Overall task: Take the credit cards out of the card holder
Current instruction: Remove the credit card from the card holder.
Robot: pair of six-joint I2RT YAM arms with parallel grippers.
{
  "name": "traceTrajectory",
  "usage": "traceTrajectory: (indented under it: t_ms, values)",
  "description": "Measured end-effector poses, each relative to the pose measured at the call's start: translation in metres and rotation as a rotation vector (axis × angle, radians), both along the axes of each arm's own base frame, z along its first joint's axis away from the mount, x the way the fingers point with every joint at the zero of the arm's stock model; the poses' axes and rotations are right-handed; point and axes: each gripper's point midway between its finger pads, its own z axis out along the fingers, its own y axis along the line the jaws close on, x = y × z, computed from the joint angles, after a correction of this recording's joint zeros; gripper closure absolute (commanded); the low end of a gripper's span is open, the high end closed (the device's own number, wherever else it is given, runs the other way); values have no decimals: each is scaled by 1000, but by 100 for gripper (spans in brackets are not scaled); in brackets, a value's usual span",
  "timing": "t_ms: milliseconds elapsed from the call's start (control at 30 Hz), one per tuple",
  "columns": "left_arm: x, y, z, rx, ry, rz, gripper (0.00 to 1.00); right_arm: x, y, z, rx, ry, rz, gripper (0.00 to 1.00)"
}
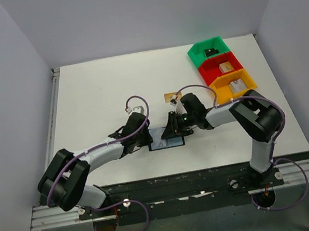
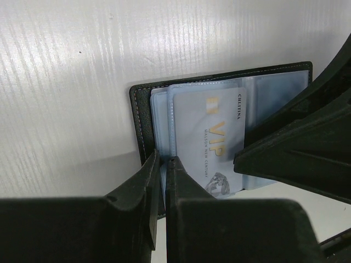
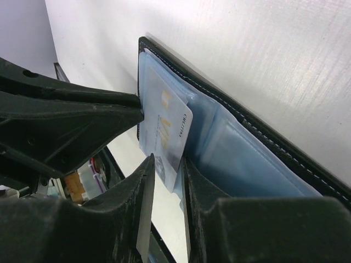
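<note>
The card holder (image 1: 167,143) lies open on the white table, black with blue-grey pockets (image 2: 274,90). A silver-grey credit card (image 2: 211,137) marked VIP sticks partly out of a pocket; it also shows in the right wrist view (image 3: 164,123). My left gripper (image 2: 163,160) is shut on the holder's left edge, with a thin blue sleeve between the fingers. My right gripper (image 3: 167,164) has its jaws narrowly apart around the card's lower corner. A gold-orange card (image 1: 170,97) lies on the table behind the grippers. The other cards are hidden.
Green (image 1: 195,56), red (image 1: 205,71) and orange (image 1: 219,89) bins stand in a row at the back right, each with a small item inside. The two grippers (image 1: 149,142) (image 1: 173,131) are close together over the holder near the table's front edge.
</note>
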Motion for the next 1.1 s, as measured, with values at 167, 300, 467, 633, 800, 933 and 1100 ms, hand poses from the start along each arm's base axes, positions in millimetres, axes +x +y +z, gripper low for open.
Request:
traceTrajectory:
  t_ms: [167,300,467,633,800,933,1100]
  values:
    - [1,0,0,-3,-4,0,85,0,0,-1,13,16,-1,67]
    - [1,-1,0,-4,-6,1,85,1,2,0,35,28,-1,67]
    - [3,-1,0,-9,-11,4,85,1,5,0,71,49,0,67]
    - [5,-1,0,-11,-14,7,86,-1,6,1,92,58,3,70]
    - [5,-1,0,-13,-16,7,85,-2,6,1,98,62,4,78]
    - [5,-1,0,-14,-16,7,86,-4,4,0,99,64,2,79]
    - [5,-2,0,-15,-16,7,89,-5,1,2,100,56,1,79]
